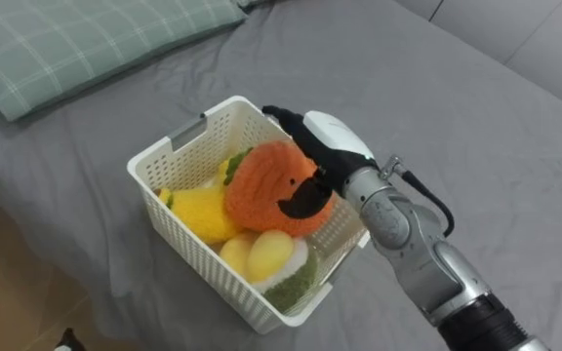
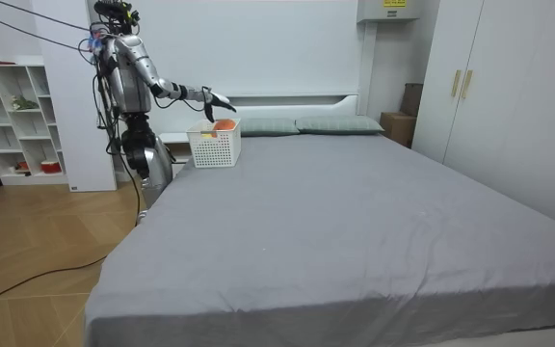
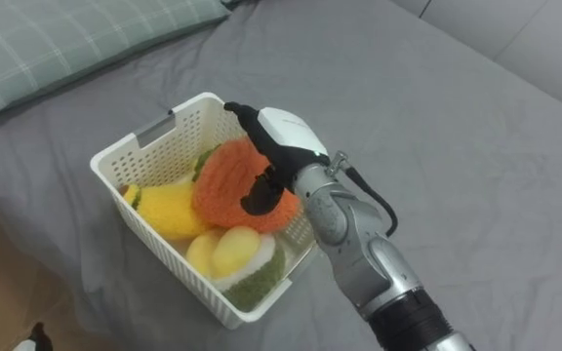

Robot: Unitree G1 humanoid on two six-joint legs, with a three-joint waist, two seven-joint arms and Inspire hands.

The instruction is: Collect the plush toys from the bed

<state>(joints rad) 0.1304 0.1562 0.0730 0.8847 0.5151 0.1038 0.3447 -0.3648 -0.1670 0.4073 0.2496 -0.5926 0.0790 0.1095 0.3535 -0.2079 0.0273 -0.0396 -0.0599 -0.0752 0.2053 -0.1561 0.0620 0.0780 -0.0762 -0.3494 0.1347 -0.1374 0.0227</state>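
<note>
basket (image 1: 196, 261) on bed (image 1: 476, 107) | toys (image 1: 203, 211) in basket | pillow (image 1: 86, 39) behind-left of basket | right hand (image 1: 335, 141) around top toy (image 1: 261, 187)

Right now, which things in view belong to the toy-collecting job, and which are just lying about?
Part of the job:
white basket
orange plush toy, with the open right robot hand around it
yellow plush toys inside the basket
grey bed

Just lying about:
checked pillow
wardrobe
shelf unit
</note>
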